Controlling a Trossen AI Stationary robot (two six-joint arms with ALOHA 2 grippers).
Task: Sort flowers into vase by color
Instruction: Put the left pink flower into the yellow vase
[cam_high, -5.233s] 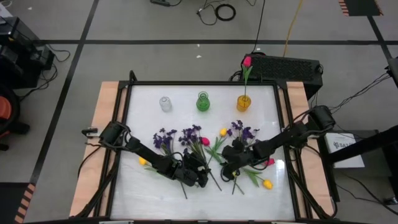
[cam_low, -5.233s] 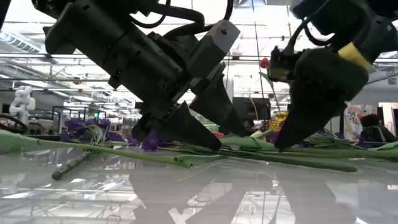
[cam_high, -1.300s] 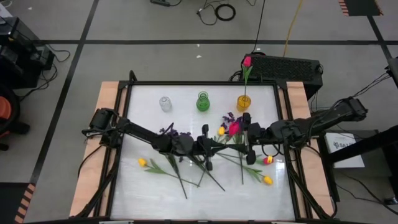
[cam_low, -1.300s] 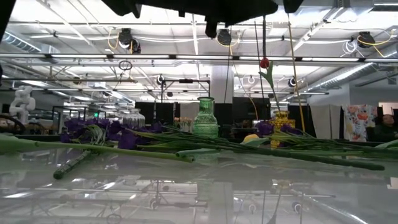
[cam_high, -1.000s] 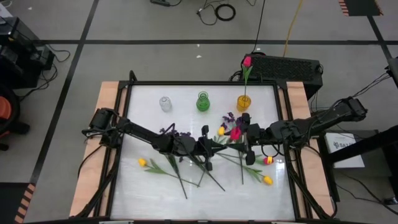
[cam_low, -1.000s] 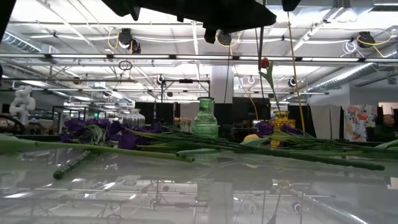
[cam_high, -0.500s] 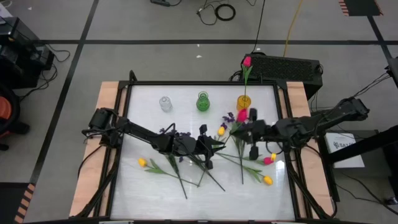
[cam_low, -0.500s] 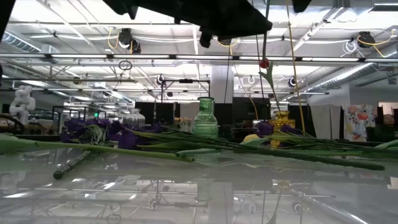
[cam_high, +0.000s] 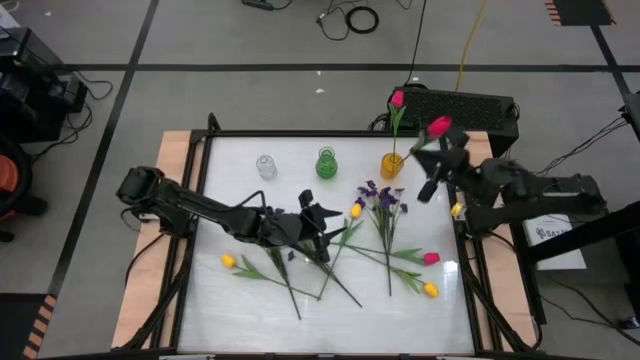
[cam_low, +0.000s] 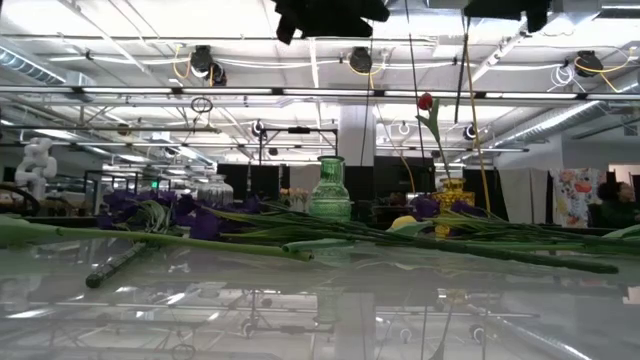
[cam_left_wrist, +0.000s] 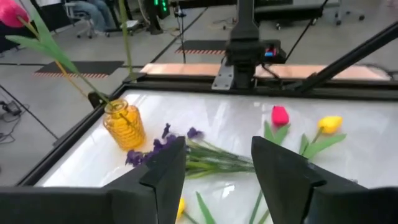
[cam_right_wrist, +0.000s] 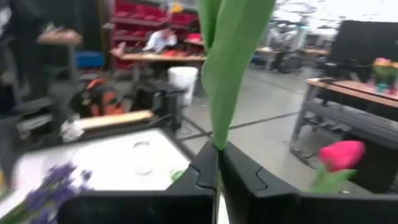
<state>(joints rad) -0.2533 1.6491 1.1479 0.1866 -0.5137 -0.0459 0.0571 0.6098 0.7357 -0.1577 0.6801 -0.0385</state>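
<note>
The right gripper (cam_high: 430, 178) is raised over the table's right rear, just beside the yellow vase (cam_high: 392, 165). It is clamped on the stem (cam_right_wrist: 230, 62) of a pink-red tulip (cam_high: 439, 126); in the right wrist view the fingers (cam_right_wrist: 205, 171) are pressed together around a green leaf. The bud is carried above the table's back edge.

The yellow vase (cam_left_wrist: 124, 124) already holds one pink-red tulip (cam_high: 397, 98), its stem leaning out of the neck. A green vase (cam_high: 326, 163) and a clear vase (cam_high: 265, 166) are lined up to its left along the back of the table (cam_high: 240, 300); no flowers can be seen in either.

The left gripper (cam_high: 322, 214) is held above the table centre with its fingers (cam_left_wrist: 165, 171) apart and nothing between them.

Remaining flowers are spread flat on the table:
- purple bunch (cam_high: 383, 197) near the yellow vase
- a yellow tulip (cam_high: 355, 211) just beside the left gripper
- a yellow tulip (cam_high: 228, 261) at the left
- a pink-red tulip (cam_high: 431, 258) and a yellow tulip (cam_high: 430, 290) at the right front
- more purple blossoms (cam_low: 150, 212) are seen in the low view, partly hidden under the left arm from above
</note>
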